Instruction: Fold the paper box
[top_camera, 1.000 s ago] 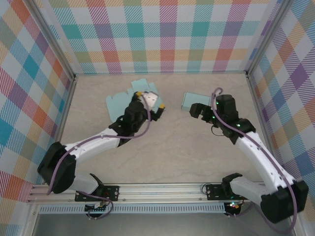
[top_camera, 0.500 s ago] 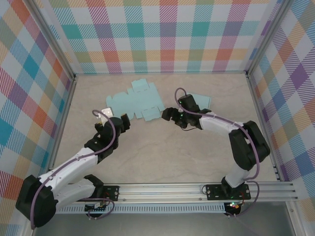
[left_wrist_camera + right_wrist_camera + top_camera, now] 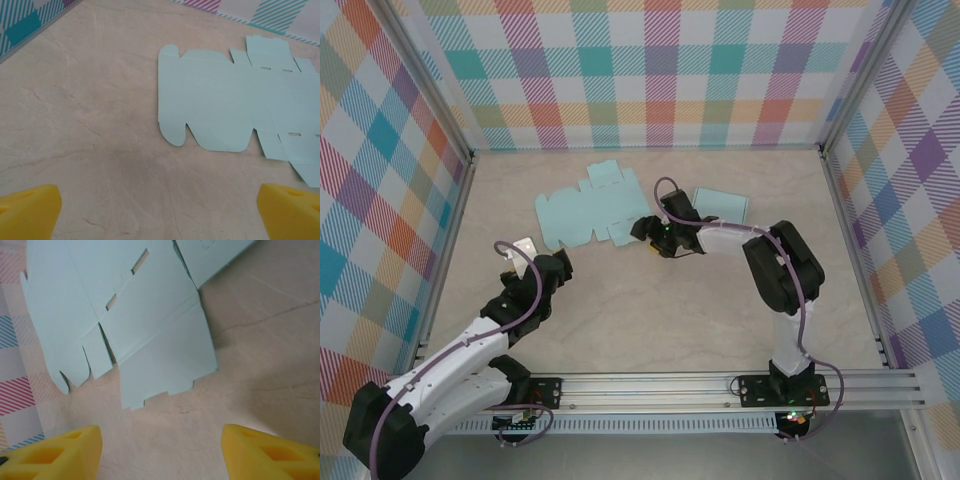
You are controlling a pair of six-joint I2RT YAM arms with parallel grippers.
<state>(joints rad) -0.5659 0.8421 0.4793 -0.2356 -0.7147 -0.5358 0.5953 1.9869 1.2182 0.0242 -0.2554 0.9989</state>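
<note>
The paper box [image 3: 590, 210] is a flat, pale blue cutout lying unfolded on the beige table near the back; in the left wrist view the box [image 3: 220, 100] lies ahead to the right. My left gripper [image 3: 556, 264] is open, down and left of the sheet and clear of it, its yellow fingertips [image 3: 27, 210] wide apart over bare table. My right gripper [image 3: 645, 235] is at the sheet's right end. In the right wrist view the stepped flap of the box [image 3: 160, 360] lies just ahead of the open gripper [image 3: 160, 455], with nothing between its fingers.
A second pale blue paper piece [image 3: 720, 205] lies flat to the right of the box, behind the right arm. Checked walls [image 3: 650, 70] and metal frame rails close in the table at the back and both sides.
The left arm has pulled back from the sheet to the near left, leaving it flat and uncovered. The right arm has swung left to the sheet's right end, its jaws narrowing a little.
</note>
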